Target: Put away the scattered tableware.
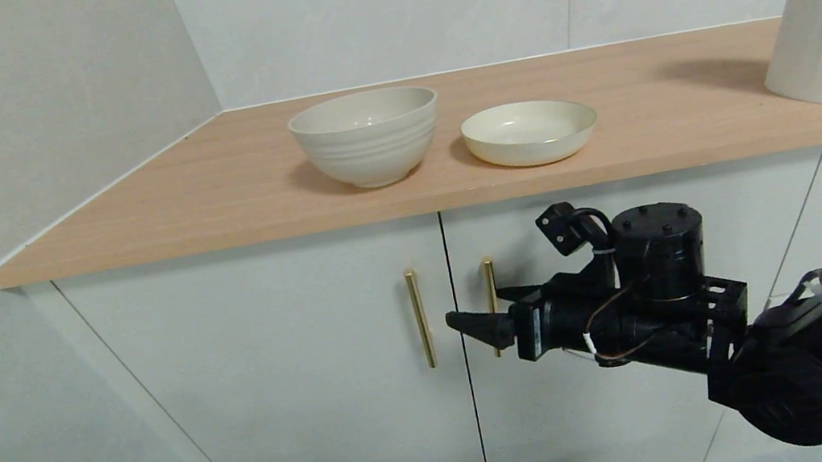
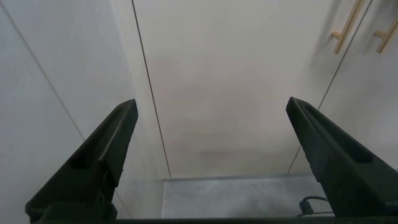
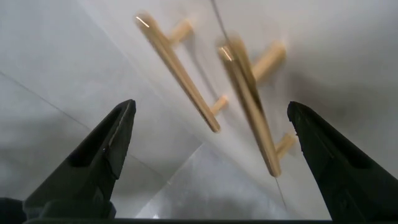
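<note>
While bowl (image 1: 367,138) and dish (image 1: 530,132) sit on worktop (image 1: 210,192), right pincer (image 1: 485,318) spread before cabinet handles (image 1: 489,276), left pincer (image 2: 211,109) likewise spread

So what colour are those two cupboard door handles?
Shiny gold, like brass. The handles show best in the head view.

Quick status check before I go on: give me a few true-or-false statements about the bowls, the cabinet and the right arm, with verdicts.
1. The deep cream ribbed bowl and the shallow cream dish both stand on the wooden countertop. True.
2. The dish sits inside the bowl. False: it stands beside it, apart.
3. The white cabinet doors are shut. True.
4. The right gripper has its jaws shut on one of the brass bar handles. False: the jaws are open and grip nothing.
</note>
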